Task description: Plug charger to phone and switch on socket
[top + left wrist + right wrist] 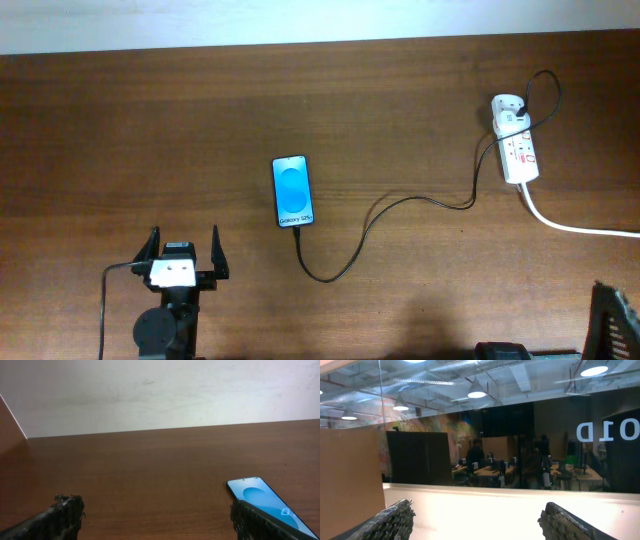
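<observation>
The phone [293, 191] lies flat mid-table with its blue screen lit; it also shows at the lower right of the left wrist view [265, 503]. The charger cable [400, 208] runs from the phone's near end in a loop to the right, up to the white plug block on the socket [515, 140] at the far right. Its tip sits at the phone's near edge. My left gripper [185, 250] is open and empty, near the front edge, left of and nearer than the phone. My right gripper [475, 520] is open, empty and pointed up at a glass wall.
A thick white cord [580, 226] runs from the socket toward the right edge. Part of the right arm [610, 320] shows at the bottom right corner. A pale wall borders the table's far edge [150, 430].
</observation>
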You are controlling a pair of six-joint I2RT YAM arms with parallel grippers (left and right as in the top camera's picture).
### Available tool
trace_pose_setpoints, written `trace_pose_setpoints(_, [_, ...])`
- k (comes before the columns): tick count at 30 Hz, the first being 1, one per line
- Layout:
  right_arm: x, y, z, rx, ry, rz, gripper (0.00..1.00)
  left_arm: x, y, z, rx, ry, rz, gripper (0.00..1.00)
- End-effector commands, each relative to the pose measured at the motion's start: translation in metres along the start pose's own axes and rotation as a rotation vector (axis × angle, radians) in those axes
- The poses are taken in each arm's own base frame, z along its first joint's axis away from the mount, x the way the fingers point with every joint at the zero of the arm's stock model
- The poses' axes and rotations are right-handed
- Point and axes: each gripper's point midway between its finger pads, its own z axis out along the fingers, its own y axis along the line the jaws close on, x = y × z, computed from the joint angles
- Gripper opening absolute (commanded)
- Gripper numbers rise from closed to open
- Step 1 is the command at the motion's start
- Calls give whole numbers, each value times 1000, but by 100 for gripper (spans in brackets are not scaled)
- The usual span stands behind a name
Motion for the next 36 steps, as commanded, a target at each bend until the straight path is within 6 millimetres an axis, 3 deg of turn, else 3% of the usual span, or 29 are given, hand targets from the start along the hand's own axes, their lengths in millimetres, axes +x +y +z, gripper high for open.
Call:
trace_pose_setpoints(1, [-11, 17, -27, -35, -58, -31, 86, 1, -1, 0, 5, 2, 16, 99])
trace_pose_setpoints(9, [-37, 60, -121, -108, -254, -101, 91, 1, -1, 0, 5, 2, 16, 99])
trace_pose_setpoints(12, [-43, 58, -142, -200, -280, -57, 93, 1, -1, 0, 5, 2, 16, 99])
trace_pose_setpoints(15, [-48, 55, -164, -205, -335, -119, 94, 1, -1, 0, 5, 2, 16, 100])
trace_pose_setpoints(20, [-48, 63, -242, -162, -502, -205, 100, 1, -1, 0, 5, 2, 16, 99])
trace_pose_setpoints(22, [-51, 65, -258, -115, -536, -279, 100, 1, -1, 0, 5, 2, 16, 99])
trace_pose_setpoints(32, [-54, 74, -254, 9, -560, -328, 100, 1, -1, 0, 5, 2, 16, 99])
trace_pose_setpoints(36, [-59, 77, -242, 66, -592, -362, 99, 1, -1, 0, 5, 2, 16, 99])
